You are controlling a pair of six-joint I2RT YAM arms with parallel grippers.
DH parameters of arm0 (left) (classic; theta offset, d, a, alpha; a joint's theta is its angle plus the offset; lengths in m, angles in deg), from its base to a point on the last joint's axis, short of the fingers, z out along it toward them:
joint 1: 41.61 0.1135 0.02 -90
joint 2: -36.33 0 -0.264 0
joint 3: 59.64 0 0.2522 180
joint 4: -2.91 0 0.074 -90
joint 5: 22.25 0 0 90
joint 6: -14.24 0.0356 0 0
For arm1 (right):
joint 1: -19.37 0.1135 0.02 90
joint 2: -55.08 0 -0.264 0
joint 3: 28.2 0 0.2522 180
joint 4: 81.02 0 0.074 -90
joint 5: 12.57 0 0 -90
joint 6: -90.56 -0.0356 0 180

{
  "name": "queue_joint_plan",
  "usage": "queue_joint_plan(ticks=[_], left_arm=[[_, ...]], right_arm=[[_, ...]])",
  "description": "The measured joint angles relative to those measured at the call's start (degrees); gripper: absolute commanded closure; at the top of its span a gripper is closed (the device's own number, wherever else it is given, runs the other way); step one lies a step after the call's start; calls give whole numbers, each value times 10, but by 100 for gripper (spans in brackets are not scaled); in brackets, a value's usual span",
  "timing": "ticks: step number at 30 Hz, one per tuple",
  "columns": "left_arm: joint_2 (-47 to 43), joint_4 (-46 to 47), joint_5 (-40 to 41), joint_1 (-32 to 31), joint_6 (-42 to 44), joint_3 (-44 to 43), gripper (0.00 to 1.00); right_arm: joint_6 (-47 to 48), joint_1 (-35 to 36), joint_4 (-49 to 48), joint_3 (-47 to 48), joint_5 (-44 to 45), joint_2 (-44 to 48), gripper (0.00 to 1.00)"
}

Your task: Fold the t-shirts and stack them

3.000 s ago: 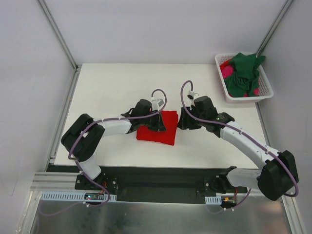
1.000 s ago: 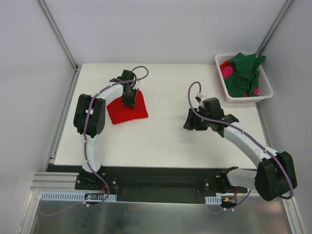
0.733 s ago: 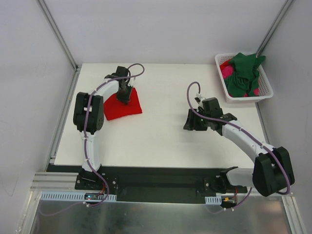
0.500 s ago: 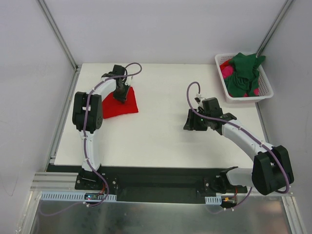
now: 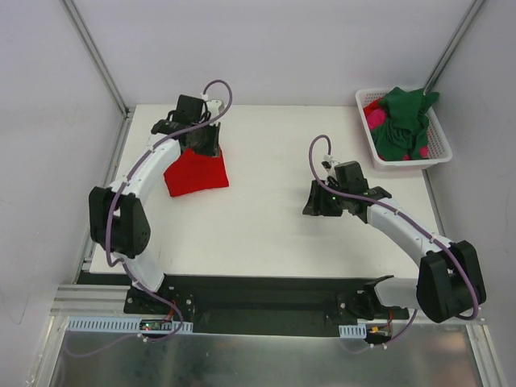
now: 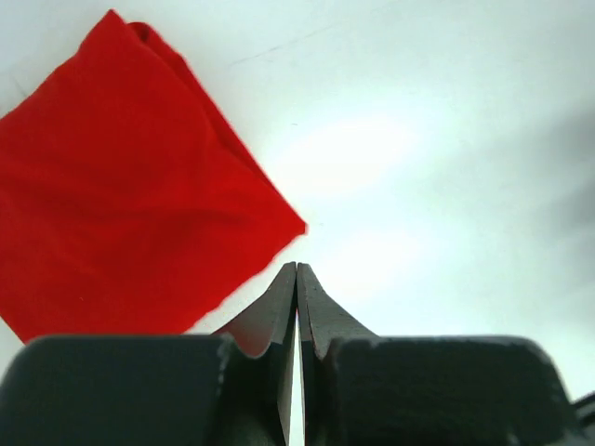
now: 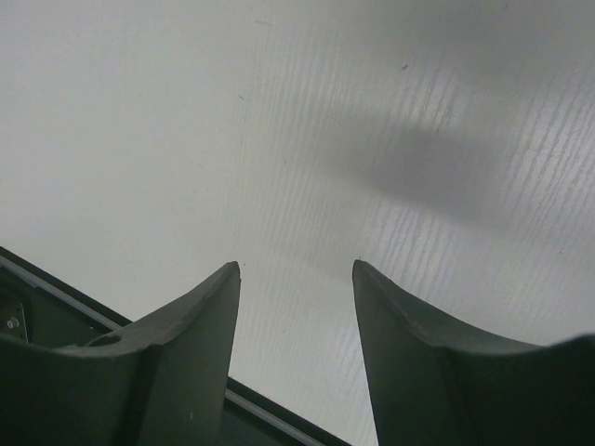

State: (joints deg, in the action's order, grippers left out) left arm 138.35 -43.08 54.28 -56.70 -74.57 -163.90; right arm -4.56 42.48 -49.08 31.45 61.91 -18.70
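Top external: one red t-shirt (image 5: pixel 196 172), three t-shirts (image 5: pixel 403 121) in basket (image 5: pixel 411 164) — left gripper (image 6: pixel 297 276) closed, right gripper (image 7: pixel 296 279) parted.

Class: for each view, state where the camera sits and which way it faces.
Top external: above and behind the bases, facing down on the table; both arms show.
Left wrist: on that wrist, looking past the shut left gripper at the red t-shirt.
Right wrist: on that wrist, looking past the open right gripper at the table.
Shared: top and left wrist show the red t-shirt.
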Motion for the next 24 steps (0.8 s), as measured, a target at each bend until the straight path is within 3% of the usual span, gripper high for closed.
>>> queue_joint_plan(ticks=[7, 11, 15, 19, 24], left_arm=[[-94, 63, -10, -38, -101, 165, 100], [-106, 131, -10, -44, -189, 313, 100], [-186, 236, 7, -43, -305, 488, 100], [-240, 309, 32, -43, -385, 562, 100], [-252, 366, 74, -43, -429, 576, 100]], right_arm=[[0, 0, -5, 0, -4, 1, 45], [0, 0, -9, 0, -5, 3, 45], [0, 0, -12, -3, -11, 5, 45], [0, 0, -12, -5, -16, 6, 45], [0, 0, -12, -6, -19, 8, 45]])
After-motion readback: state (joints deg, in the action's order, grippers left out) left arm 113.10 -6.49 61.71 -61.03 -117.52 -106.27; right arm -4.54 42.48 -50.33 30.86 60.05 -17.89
